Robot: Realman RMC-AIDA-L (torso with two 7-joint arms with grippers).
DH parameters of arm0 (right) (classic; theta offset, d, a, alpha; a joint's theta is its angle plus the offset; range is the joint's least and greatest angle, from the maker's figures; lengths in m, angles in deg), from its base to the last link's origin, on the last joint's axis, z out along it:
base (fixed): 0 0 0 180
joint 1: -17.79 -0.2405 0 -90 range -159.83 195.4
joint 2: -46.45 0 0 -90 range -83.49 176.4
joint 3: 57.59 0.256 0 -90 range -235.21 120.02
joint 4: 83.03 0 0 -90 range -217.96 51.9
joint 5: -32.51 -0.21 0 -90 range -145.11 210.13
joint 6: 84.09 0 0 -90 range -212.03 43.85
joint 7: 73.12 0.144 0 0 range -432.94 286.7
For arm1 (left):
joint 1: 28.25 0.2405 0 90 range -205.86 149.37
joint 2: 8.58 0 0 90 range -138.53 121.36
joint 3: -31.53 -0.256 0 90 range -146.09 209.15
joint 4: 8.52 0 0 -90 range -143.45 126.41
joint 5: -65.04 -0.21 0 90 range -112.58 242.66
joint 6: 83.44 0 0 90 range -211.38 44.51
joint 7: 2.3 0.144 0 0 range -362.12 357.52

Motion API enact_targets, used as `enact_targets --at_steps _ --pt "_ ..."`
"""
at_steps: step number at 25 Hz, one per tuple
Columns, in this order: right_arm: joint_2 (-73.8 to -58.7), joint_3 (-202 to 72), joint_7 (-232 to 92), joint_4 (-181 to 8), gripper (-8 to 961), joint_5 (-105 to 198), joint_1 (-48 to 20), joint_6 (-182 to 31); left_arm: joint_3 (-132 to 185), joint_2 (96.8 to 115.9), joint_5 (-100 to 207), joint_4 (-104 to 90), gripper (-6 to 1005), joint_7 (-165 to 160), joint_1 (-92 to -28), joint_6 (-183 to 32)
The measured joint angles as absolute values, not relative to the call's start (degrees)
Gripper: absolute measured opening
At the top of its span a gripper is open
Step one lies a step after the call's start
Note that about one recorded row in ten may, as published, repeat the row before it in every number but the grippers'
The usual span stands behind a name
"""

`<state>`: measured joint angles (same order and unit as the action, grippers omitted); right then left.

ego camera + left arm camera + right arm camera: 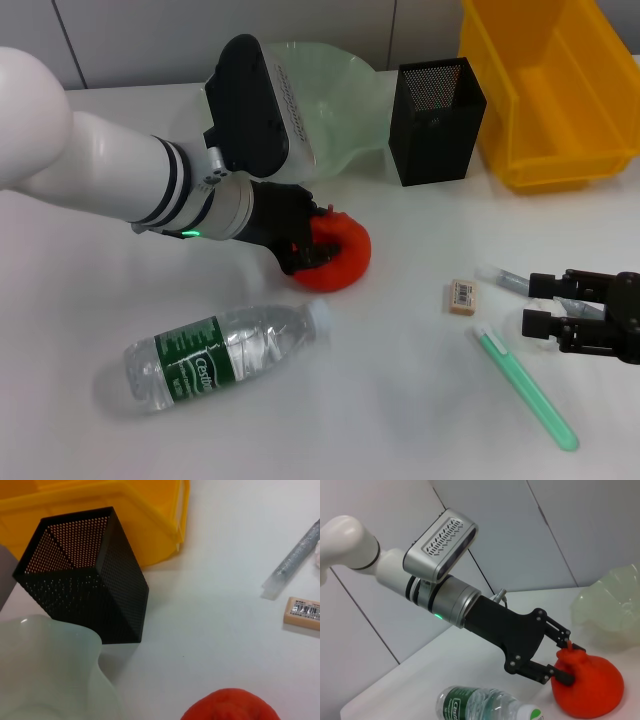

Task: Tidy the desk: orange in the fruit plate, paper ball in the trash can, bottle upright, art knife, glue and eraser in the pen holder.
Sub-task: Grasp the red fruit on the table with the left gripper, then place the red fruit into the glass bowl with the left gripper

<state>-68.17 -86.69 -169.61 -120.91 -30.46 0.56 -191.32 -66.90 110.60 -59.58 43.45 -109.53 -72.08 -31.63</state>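
Red-orange orange sits in left end effector.

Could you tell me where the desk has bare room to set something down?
The near left corner, left of the lying bottle, is bare, as is the strip between bottle and green pen. It is crowded around the orange, held by the left tool, and between eraser and right tool.

Mint-green pen, silvery glitter tube, white tabletop
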Motion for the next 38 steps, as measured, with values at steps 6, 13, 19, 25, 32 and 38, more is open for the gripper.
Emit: enact_targets --at_steps 6,13,19,25,32,38 --pt "-68.16 -86.62 -169.66 -120.91 727 -30.51 0.56 -191.32 -66.91 110.59 -59.58 43.7 320 -109.85 -71.92 -31.09" --pt "-68.15 -86.32 -169.71 -120.91 727 -30.51 0.57 -191.31 -66.4 110.43 -59.64 47.92 228 -110.76 -70.58 -28.33" --pt "-68.15 -86.16 -169.71 -120.91 726 -30.51 0.56 -191.31 -66.24 110.18 -60.11 54.23 174 -110.99 -67.96 -26.91" --pt "-68.15 -86.15 -169.71 -120.92 726 -30.51 0.45 -191.31 -65.38 110.07 -60.13 59.04 120 -111.57 -66.28 -27.49" --pt "-68.15 -86.15 -169.71 -120.92 726 -30.5 0.43 -191.31 -64.62 110.23 -59.84 61.4 106 -111.67 -65.71 -32.93" --pt "-68.15 -86.15 -170.05 -120.9 727 -30.5 0.22 -191.28 -65.39 110.48 -58.99 61.15 106 -111.67 -66.22 -39.08"
